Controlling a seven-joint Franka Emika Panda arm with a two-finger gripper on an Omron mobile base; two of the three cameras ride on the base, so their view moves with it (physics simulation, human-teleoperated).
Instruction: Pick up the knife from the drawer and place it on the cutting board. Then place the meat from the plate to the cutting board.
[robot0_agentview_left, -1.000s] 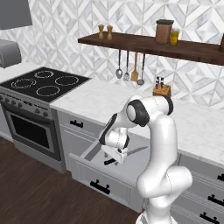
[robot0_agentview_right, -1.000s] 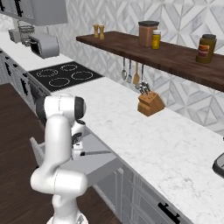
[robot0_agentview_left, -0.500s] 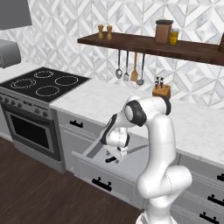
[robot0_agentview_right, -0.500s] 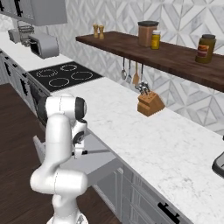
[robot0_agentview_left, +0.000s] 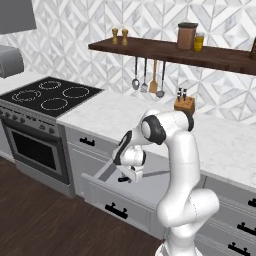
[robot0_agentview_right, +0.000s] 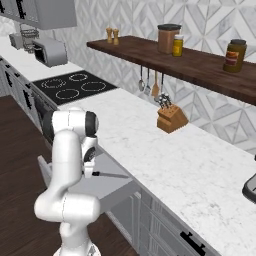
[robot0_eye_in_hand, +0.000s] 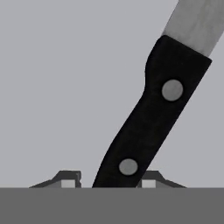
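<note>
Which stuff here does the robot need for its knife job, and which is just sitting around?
Needed: knife, drawer, gripper.

Just around: knife block, stove, hanging utensils, shelf jars.

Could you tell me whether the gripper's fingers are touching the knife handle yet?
Cannot tell: in the hand view the fingertips flank the knife handle closely, but the contact line is cut off.

We note the white marble counter (robot0_agentview_right: 200, 165) carrying a tan knife block (robot0_agentview_right: 171, 119) near the wall. The open grey drawer (robot0_agentview_left: 127, 192) below holds the knife (robot0_eye_in_hand: 151, 118) flat on its floor. Above, the dark wooden shelf (robot0_agentview_right: 200, 65) bears shakers (robot0_agentview_right: 112, 35) and jars (robot0_agentview_right: 168, 38).
</note>
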